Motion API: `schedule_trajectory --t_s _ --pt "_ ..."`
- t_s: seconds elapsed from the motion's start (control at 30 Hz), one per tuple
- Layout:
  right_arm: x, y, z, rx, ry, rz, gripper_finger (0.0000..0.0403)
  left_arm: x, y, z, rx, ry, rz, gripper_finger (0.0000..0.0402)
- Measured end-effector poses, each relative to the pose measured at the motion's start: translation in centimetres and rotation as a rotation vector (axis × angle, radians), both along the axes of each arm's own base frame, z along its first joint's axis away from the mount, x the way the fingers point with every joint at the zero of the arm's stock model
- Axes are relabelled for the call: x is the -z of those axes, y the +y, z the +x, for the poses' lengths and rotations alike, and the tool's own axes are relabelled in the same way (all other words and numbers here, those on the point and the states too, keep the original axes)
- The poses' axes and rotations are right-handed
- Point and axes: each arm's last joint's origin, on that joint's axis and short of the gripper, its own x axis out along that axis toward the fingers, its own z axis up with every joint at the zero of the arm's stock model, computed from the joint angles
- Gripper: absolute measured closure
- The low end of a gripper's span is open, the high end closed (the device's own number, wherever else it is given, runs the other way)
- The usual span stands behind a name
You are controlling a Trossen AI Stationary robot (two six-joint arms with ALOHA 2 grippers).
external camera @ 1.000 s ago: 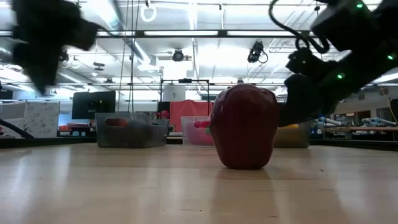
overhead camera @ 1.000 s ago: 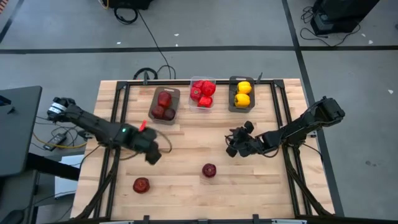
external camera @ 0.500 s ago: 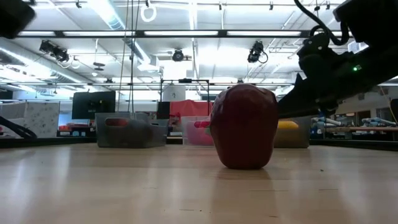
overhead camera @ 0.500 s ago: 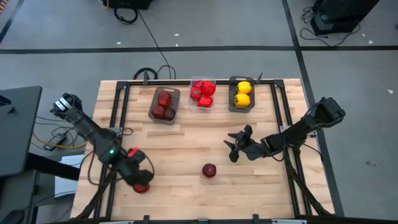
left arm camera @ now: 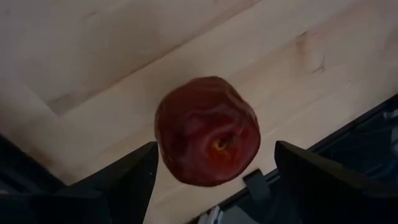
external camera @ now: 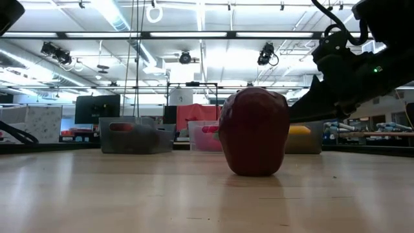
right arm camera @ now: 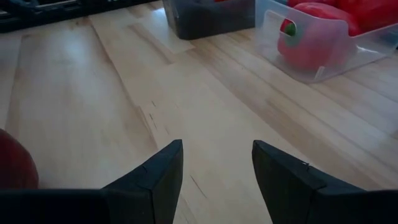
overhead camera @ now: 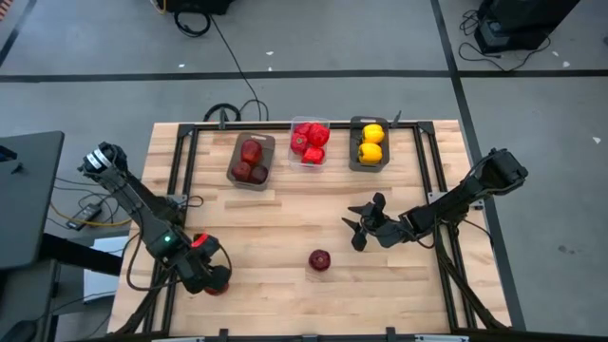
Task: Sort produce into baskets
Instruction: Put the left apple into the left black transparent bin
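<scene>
Maroon apple lay on the desk near its front-left corner, close to the edge rail. Left gripper hung directly over it, fingers spread wide, one to each side, not touching. In the high view the gripper hid most of the fruit.

Risk, as judged: apple is round and sat off-centre between the fingers, nearer one; a closing finger could nudge it first and roll it toward the edge or off the desk. Too shallow a descent would pinch the upper curve and squirt it out.

Second apple sat mid-desk, front. Right gripper waited open, above the desk just beside it.

Baskets along the far edge: grey bin with apples, clear bin with red peppers, grey bin with yellow peppers.
</scene>
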Motion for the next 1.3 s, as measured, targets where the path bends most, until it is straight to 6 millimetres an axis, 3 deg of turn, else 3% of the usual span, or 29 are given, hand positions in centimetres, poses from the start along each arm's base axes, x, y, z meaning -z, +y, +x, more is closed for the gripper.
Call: schedule_trajectory --t_s 0.4,0.7,1.17,1.3 --pt "0.1 0.2 0.0 -0.067 0.026 0.023 0.0164 0.1 0.2 0.2 0.065 -0.069 0.079 0.0071" --pt "0.1 0.4 0.0 -0.083 0.03 0.018 0.0125 2.3 -1.5 1.4 0.152 -0.008 0.073 0.0006" --pt "0.1 0.5 -0.1 -0.078 0.024 0.026 0.0116 5.0 -2.7 2.2 0.19 0.102 0.104 0.0011" --pt "0.1 0.5 -0.1 -0.078 0.024 0.026 0.012 5.0 -2.0 2.4 0.152 0.092 0.149 0.0039"
